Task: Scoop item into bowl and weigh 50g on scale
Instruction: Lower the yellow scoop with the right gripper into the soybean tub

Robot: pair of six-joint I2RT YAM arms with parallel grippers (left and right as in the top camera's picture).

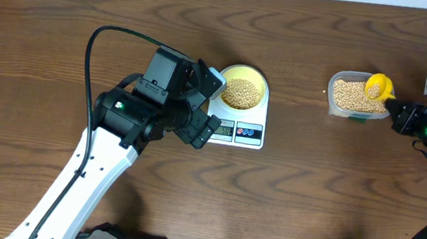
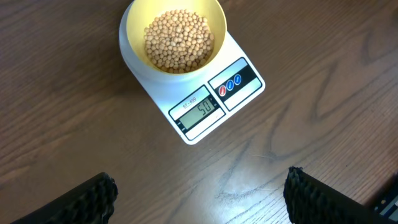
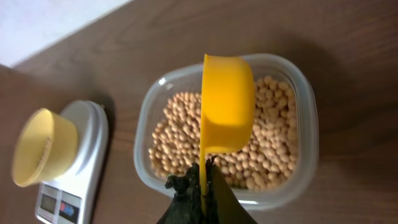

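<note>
A dark wooden table point(image 1: 310, 185) fills the view from above. I have two white and black arms, one reaching in from each near corner.

A white digital scale point(image 2: 165, 96) sits near the middle of the table, and its display point(image 2: 199, 107) reads 50. Well apart from it, to the right, stands a clear plastic tub point(image 3: 305, 93) with rounded corners.

A small pale-yellow bowl point(image 2: 134, 25) rests on the far part of the scale. My left claw point(image 2: 202, 199) hovers over the bare table just left of and nearer than the scale. Its two black fingers point(image 2: 93, 199) are spread wide and grip nothing.

My right claw point(image 3: 199, 193) is at the near right side of the tub, closed tight on the thin handle of a bright yellow scoop point(image 3: 227, 99). The scoop's cup hangs over the tub, turned on its side. There are tan beans inside it.

Small round tan beans point(image 2: 179, 40) form a low heap in the middle of the bowl, leaving its upper wall bare. More of the same beans point(image 3: 180, 137) cover the floor of the tub beneath the scoop.
</note>
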